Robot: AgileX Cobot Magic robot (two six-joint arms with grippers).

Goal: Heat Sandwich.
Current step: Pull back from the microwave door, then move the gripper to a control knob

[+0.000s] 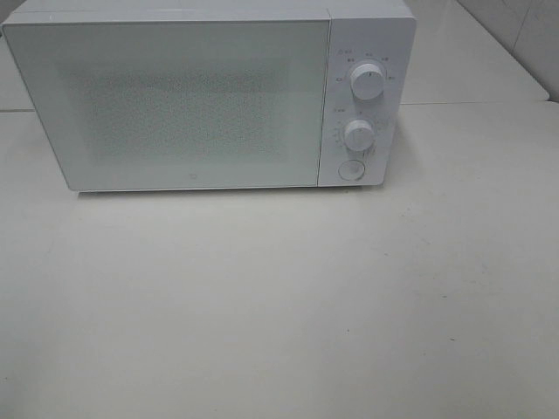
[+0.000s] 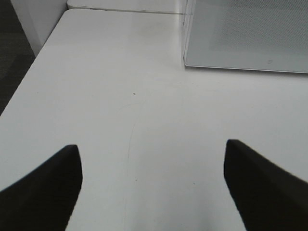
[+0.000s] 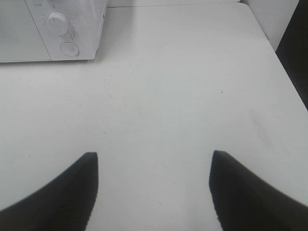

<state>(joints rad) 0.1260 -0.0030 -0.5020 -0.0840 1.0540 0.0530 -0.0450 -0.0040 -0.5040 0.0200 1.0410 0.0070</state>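
Microwave [image 1: 201, 100] stands closed on table [image 1: 262, 305]; left claw [image 2: 151, 144] and right claw [image 3: 154, 153] both spread wide

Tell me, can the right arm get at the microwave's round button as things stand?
Probably yes. The right gripper has its fingers apart and empty. Nothing shows on the table between it and the round button on the microwave front panel.

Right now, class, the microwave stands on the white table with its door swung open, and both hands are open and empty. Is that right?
One thing is wrong: the door of the microwave is shut, flush with the front, as the exterior high view shows. It does stand on the white table, and the left hand and right hand are open and empty.
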